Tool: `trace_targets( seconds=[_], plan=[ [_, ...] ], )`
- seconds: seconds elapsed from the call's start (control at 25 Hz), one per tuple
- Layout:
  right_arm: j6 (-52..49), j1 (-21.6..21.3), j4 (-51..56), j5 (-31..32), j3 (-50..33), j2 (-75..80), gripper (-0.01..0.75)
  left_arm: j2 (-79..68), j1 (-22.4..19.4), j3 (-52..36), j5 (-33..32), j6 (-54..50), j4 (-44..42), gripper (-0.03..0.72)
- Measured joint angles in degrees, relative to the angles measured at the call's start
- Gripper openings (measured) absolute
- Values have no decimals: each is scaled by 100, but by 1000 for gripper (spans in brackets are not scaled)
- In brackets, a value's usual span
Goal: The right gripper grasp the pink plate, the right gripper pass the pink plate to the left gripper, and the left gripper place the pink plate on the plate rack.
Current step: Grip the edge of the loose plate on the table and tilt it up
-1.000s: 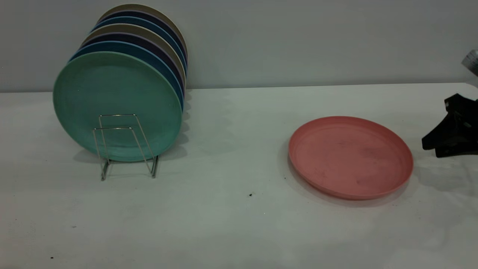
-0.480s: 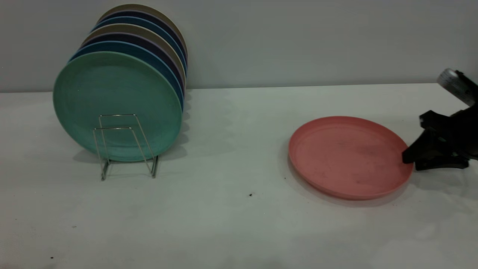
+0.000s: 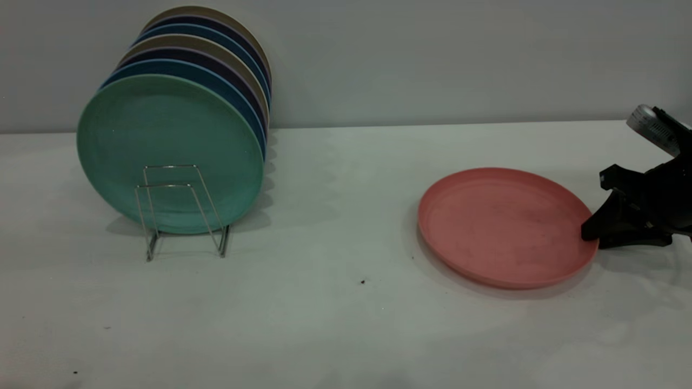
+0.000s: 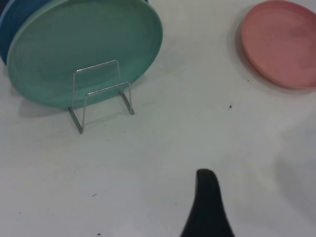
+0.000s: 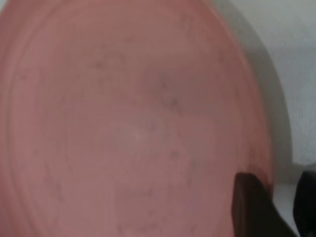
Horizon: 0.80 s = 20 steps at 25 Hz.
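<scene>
A round teal-green matte plate (image 3: 170,154) is being held upright at the front of a row of standing plates, with dark blue, purple and beige plates (image 3: 216,59) being kept behind it. All are being carried by a white table (image 3: 324,324), which is being backed by a plain grey wall (image 3: 432,54).

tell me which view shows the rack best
The left wrist view: the rack is closest there, its empty front loops clear against the green plate. The exterior view shows the rack whole but farther off. The right wrist view misses it.

Pink plate (image 3: 505,227) matt, faintly scuffed; plate rack (image 3: 181,208) thin shiny metal wire.
</scene>
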<state>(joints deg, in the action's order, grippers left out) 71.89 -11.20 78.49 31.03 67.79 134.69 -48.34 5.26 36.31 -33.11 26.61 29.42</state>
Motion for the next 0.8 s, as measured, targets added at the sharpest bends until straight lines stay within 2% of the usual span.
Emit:
trace_targets(
  seconds=[0.16,0.28,0.36,0.48,0.8],
  plan=[
    [-69,0,7,39,35,6,161,0,0,0,0,13,0,590],
    [-133,0,7,126,35,6,58,0,0,0,0,20,0,590],
    [-145,0,7,197,35,6,22,0,0,0,5,22,0,590],
    [-145,0,7,426,35,6,17,0,0,0,12,-34,52,580],
    [190,0,-63,1598,35,-146,17,-245,0,0,-130,-226,391,497]
  ],
)
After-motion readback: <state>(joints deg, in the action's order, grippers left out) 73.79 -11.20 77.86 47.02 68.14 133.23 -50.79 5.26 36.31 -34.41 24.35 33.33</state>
